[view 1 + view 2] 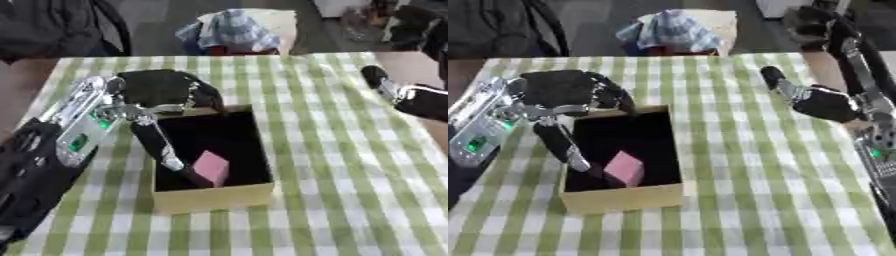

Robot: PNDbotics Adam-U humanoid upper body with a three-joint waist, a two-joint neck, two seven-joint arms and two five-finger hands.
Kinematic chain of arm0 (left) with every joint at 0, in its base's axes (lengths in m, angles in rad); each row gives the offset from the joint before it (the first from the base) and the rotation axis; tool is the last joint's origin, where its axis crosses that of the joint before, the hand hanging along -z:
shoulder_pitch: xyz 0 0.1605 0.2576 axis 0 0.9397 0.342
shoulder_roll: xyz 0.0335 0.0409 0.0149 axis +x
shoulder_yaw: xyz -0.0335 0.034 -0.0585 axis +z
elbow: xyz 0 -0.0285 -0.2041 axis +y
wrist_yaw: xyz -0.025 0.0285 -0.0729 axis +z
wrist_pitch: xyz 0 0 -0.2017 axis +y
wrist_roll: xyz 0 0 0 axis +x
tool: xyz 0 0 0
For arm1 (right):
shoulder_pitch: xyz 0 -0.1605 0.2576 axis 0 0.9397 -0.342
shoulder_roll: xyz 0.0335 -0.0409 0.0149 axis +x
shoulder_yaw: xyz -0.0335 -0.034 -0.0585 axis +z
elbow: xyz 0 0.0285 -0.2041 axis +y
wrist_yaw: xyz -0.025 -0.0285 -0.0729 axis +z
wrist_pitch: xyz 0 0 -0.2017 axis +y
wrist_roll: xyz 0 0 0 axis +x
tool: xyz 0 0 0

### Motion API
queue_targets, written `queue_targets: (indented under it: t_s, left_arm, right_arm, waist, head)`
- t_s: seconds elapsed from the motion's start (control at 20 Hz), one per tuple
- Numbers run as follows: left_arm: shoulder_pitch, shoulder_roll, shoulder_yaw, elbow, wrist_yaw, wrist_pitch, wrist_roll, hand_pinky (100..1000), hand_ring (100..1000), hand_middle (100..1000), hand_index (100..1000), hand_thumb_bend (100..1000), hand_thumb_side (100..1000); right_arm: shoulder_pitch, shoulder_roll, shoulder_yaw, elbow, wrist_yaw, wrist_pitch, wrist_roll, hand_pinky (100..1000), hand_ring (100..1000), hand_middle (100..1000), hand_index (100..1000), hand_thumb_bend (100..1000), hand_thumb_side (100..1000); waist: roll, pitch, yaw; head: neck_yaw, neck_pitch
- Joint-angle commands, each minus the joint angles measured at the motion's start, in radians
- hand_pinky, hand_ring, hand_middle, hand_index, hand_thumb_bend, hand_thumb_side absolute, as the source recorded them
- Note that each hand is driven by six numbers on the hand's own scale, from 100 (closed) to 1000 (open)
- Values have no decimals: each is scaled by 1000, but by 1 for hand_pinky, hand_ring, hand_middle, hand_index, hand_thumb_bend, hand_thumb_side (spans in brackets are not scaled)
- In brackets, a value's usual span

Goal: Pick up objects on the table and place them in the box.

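- Nearest the camera: front wall of the box (214, 196), tan cardboard, dark inside, standing on the green-checked desk (350, 190)
- Pink block (211, 168) lies inside the box, at the front, tilted against the floor of it
- Left robot hand (157, 95) hangs over the box's rear left corner; one finger (162, 147) reaches straight down into the box, tip just beside the pink block, perhaps touching it; I cannot tell which
- Its other fingers curl near the back rim, but none closes round anything; I read this hand as apart, holding nothing
- Right robot hand (820, 100) hovers above the desk's far right, well apart from the box, fingers relaxed and spread, empty
- No other loose object shows on the cloth near the box
- Judgement: the block looks delivered; step in hand is clearing my left robot hand from the box
- To do it well: lift straight up, keeping the long finger off the left wall so the light box does not drag or tip
- Avoid hooking the block on the way out
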Motion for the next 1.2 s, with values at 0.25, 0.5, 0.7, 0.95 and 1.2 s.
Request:
queue_targets:
  t_s: [0.25, 0.5, 0.7, 0.95, 1.2]
  left_arm:
    - [131, 44, 202, -204, 125, 118, 124, 780, 716, 685, 832, 357, 524]
    - [257, -20, 337, -268, 208, 202, 207, 781, 707, 677, 822, 261, 571]
    - [309, -44, 390, -291, 280, 274, 279, 771, 706, 681, 820, 238, 596]
    - [352, -29, 405, -313, 370, 343, 369, 768, 709, 688, 821, 224, 622]
    - [394, -7, 430, -301, 421, 359, 448, 765, 707, 691, 819, 213, 639]
  right_arm:
    - [7, -15, -24, -12, -7, 2, -19, 726, 834, 861, 931, 431, 418]
    - [23, -1, -24, -21, -15, 3, -24, 724, 833, 860, 930, 418, 417]
    - [23, 11, -15, -22, -22, 2, -17, 724, 833, 859, 929, 415, 417]
    - [14, 15, -15, -19, -22, 2, -15, 724, 833, 859, 929, 413, 417]
    - [8, 16, -18, -18, -21, 3, -20, 723, 832, 859, 928, 413, 417]
  waist:
    - [-10, -24, 33]
    - [-18, -23, 55]
    - [-24, -25, 70]
    - [-38, -23, 102]
    - [-47, -11, 152]
  head:
    - [0, 11]
    - [12, 28]
    - [25, 48]
    - [31, 56]
    - [59, 54]
